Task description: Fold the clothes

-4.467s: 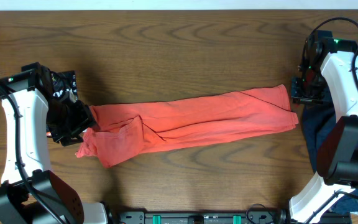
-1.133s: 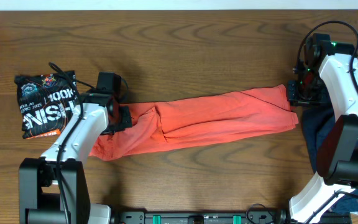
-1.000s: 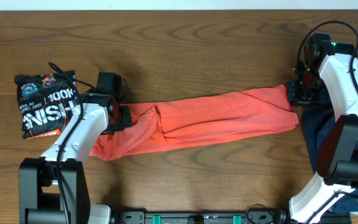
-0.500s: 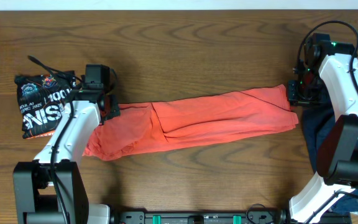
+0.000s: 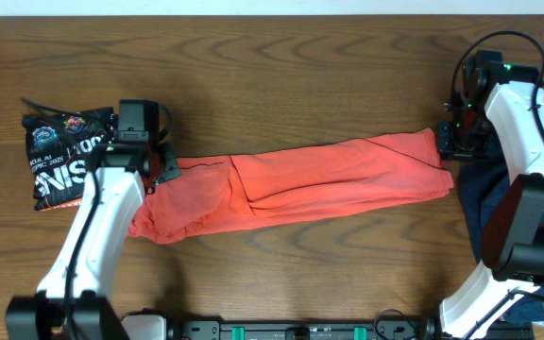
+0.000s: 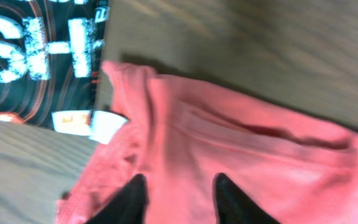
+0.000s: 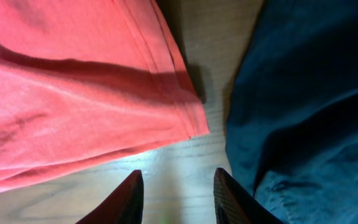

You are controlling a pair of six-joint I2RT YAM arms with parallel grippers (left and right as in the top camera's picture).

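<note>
Garment (image 5: 291,187), red, lying lengthwise left-right across table (image 5: 281,76); right end slightly higher.

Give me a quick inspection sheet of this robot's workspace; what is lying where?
Surface: wooden table, bare around the clothes.
Job's things: red garment stretched lengthwise across the middle, wrinkled at its left end; black printed shirt folded at the left; dark blue garment bunched at the right edge.
Clutter: nothing seen.
End effectors: left end effector over the red garment's left end, fingers apart; right end effector over bare wood between the red hem and the blue garment, fingers apart, holding nothing.
Cables: black cable looped above the right arm.
Surroundings: black rail along the near edge; pale strip along the far edge.
</note>
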